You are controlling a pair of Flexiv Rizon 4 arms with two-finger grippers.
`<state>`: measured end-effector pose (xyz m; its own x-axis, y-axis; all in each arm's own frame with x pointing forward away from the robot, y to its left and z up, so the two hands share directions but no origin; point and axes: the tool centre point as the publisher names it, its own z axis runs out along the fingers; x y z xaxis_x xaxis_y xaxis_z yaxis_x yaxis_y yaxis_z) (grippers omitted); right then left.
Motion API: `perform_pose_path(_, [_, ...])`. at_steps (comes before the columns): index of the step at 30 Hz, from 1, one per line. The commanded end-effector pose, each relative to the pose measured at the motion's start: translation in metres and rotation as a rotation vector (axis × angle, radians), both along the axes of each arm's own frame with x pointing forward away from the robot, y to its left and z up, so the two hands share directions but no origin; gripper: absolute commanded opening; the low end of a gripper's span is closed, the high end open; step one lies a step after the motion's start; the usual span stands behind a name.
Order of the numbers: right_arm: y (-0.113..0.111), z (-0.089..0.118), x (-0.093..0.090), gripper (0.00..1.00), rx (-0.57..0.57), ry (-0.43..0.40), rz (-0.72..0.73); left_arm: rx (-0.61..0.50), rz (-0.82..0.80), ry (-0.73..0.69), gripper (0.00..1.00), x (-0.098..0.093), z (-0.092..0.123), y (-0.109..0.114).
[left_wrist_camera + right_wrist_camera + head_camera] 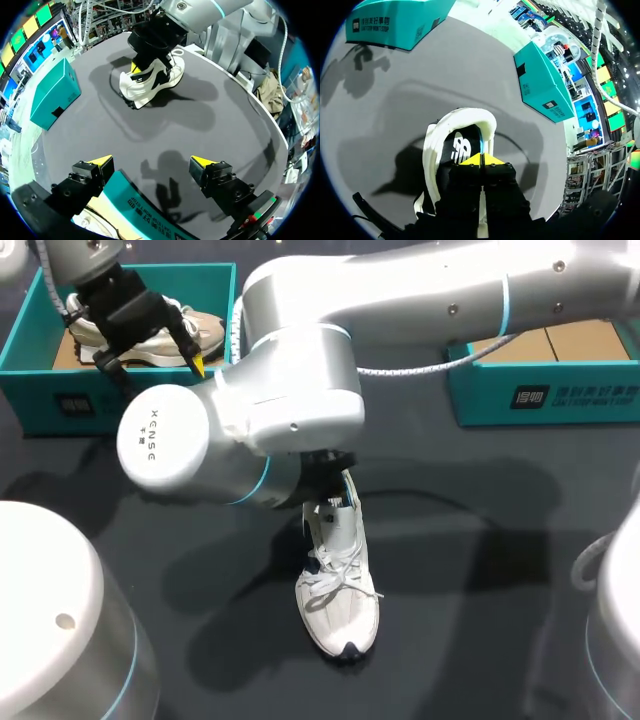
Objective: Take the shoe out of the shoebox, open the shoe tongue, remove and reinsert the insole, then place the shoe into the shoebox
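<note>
Shoe (340, 600) sits on its sole mid-tabletop (480, 540), toe toward the near edge, heel under the right arm's wrist. Laces loose over the forefoot.

Right tool (482, 160): down at the shoe's opening, yellow tips pressed together on the raised edge of the insole (460, 147). The insole's black face stands tilted inside the white collar. The arm comes in from the right and crosses past the middle, and its bulky housing overhangs the heel end.

Left tool (151, 162): fingers spread wide, nothing between them, hanging over the near wall of the left box (35, 390). A second shoe (200, 325) lies in that box, just beside the tool.

Right box (545, 390) sits at the far right and is cut off at the frame's edge.

Room: the shoe is well apart from both boxes and well in from the tabletop's rim. Bare dark surface lies on its toe side and to its right, crossed only by arm shadows.
</note>
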<state>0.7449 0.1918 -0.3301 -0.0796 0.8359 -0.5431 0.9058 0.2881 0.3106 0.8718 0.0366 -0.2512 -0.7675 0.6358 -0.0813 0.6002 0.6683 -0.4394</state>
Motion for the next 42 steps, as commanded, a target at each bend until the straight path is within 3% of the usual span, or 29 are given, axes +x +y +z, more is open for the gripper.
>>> perform_pose_path(1, [0.004, -0.008, 0.002, 0.00, -0.040, 0.003, -0.019, 0.002, -0.001, -0.001, 1.00, 0.000, 0.000, 0.000])
perform_pose_path(16, [-0.018, -0.045, 0.009, 0.00, -0.072, 0.099, -0.075, 0.002, -0.001, -0.001, 1.00, 0.000, 0.000, 0.000])
perform_pose_path(23, [-0.010, -0.063, 0.004, 0.00, -0.031, 0.150, -0.059, 0.002, -0.001, -0.001, 1.00, 0.000, 0.000, 0.000])
perform_pose_path(26, [-0.003, -0.059, 0.002, 0.00, -0.034, 0.145, -0.042, 0.002, -0.001, -0.001, 1.00, 0.000, 0.000, 0.000])
perform_pose_path(32, [-0.001, -0.027, -0.001, 0.00, -0.102, 0.074, -0.024, 0.002, -0.001, -0.001, 1.00, 0.000, 0.000, 0.000])
perform_pose_path(35, [-0.002, -0.020, 0.002, 0.00, -0.138, 0.065, -0.024, 0.002, -0.001, -0.001, 1.00, 0.000, 0.000, 0.000])
perform_pose_path(42, [-0.012, -0.037, 0.012, 0.00, -0.170, 0.117, -0.036, 0.002, -0.001, -0.001, 1.00, 0.000, 0.000, 0.000])
